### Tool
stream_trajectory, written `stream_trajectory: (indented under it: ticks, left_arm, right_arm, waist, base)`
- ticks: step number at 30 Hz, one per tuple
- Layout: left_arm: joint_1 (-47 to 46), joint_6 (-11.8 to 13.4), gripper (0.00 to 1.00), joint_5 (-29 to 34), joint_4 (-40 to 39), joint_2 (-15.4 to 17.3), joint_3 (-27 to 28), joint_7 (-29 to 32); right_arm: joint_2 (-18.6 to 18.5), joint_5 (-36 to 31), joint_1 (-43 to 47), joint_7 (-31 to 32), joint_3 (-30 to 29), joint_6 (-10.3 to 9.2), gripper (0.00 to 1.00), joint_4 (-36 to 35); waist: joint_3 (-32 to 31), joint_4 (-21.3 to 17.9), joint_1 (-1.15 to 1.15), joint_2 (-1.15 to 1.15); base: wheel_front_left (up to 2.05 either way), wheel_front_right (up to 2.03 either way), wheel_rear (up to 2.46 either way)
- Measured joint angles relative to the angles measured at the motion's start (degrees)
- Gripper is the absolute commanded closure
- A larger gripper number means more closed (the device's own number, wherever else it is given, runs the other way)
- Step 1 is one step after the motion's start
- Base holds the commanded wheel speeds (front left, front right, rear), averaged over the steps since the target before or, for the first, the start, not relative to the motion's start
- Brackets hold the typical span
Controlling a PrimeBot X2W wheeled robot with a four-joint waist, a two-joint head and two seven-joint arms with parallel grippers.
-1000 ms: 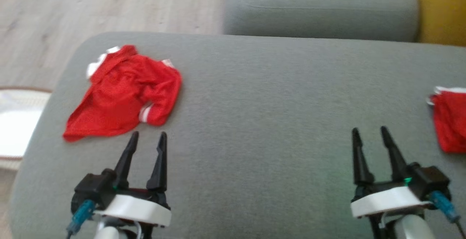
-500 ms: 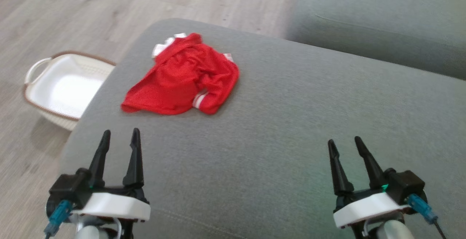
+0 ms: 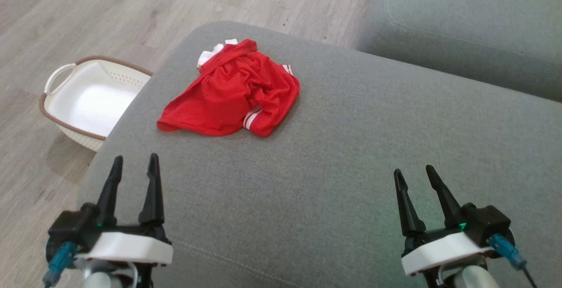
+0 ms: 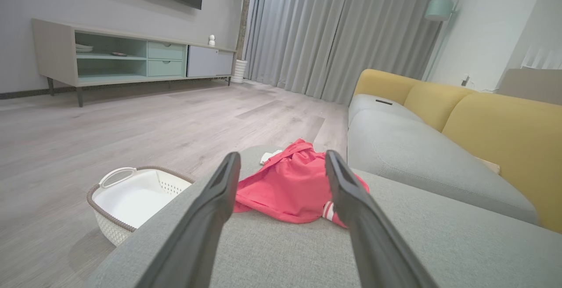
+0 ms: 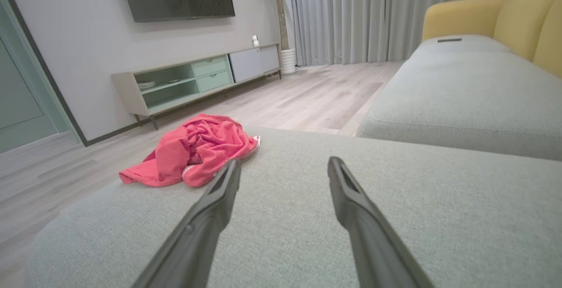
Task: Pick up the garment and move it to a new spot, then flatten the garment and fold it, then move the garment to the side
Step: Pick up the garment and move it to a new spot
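Garment: the red garment [image 3: 230, 90], trimmed with white stripes, lies crumpled in the upper middle-left of the head view, on the far left corner of the grey cushion [image 3: 333, 160].
Left gripper: the left gripper [image 3: 135, 157] is at lower left, fingers spread and holding nothing; it is near the cloth but apart from it.
Right gripper: the right gripper [image 3: 413, 169] is at lower right, also parted and empty, well apart from the cloth.
Step in hand: probably the reach for the first pick-up, as nothing is grasped yet.
Doing it well: the left arm looks the better placed, since its wrist view frames the cloth between its fingers. Come down on a raised ridge of the heap, not a flat hem, and pinch few layers so the piece hangs open when lifted. Carry it toward the bare middle of the cushion, where there is space to spread it.
Risk: the heap sits close to the rounded edge, so a push instead of a pinch could slide it off toward the basket [image 3: 52, 75].
Surface: soft woven upholstery, likely to give under pressure and drag on cloth.
Room: pale wood floor [image 3: 109, 11] at upper left, a grey sofa seat [image 3: 465, 29] at upper right; the wrist views add a low media cabinet [image 4: 131, 59], grey curtains [image 4: 342, 33] and yellow backrests [image 4: 505, 134].
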Motion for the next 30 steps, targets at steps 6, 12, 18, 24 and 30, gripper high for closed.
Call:
stream_trajectory:
  ticks: [6, 12, 18, 24, 30]
  left_arm:
    - [-2.4, -0.5, 0.0, -0.1, -0.1, -0.1, 2.9, 0.0]
    - [-9.2, -1.5, 0.0, 2.4, 4.8, 0.5, 5.0, 0.0]
    - [-24.8, -2.5, 0.0, 5.6, 22.6, 8.0, 3.5, 0.8]
    - [-39.0, -2.9, 0.0, 2.2, 37.8, 11.7, -4.8, 7.8]
    - [-48.4, -3.0, 0.0, -5.0, 51.1, 17.1, -15.6, 15.3]
  right_arm:
    - [0.0, -2.2, -0.2, 0.0, -0.3, 0.0, 0.0, -0.7]
    - [0.0, -5.1, -2.3, 0.0, -1.9, 0.0, 0.0, -2.4]
    - [-0.1, -10.0, -7.5, 3.1, -5.3, 0.0, 0.0, -8.6]
    - [-1.3, -12.1, -8.7, 6.3, -6.9, 0.0, 0.0, -14.1]
    - [-2.1, -12.1, -9.7, 8.4, -6.8, 0.0, 0.0, -18.4]
  waist:
    - [3.2, -1.2, 0.0, 0.0]
    - [7.3, -2.3, 0.0, 0.0]
    - [14.7, -4.1, 0.01, 0.0]
    - [20.8, -6.0, 0.02, 0.0]
    - [26.8, -9.6, 0.02, 0.0]
  base:
    - [0.0, 0.0, 0.0]
    - [0.0, 0.0, 0.0]
    - [0.0, 0.0, 0.0]
    - [0.0, 0.0, 0.0]
    - [0.0, 0.0, 0.0]
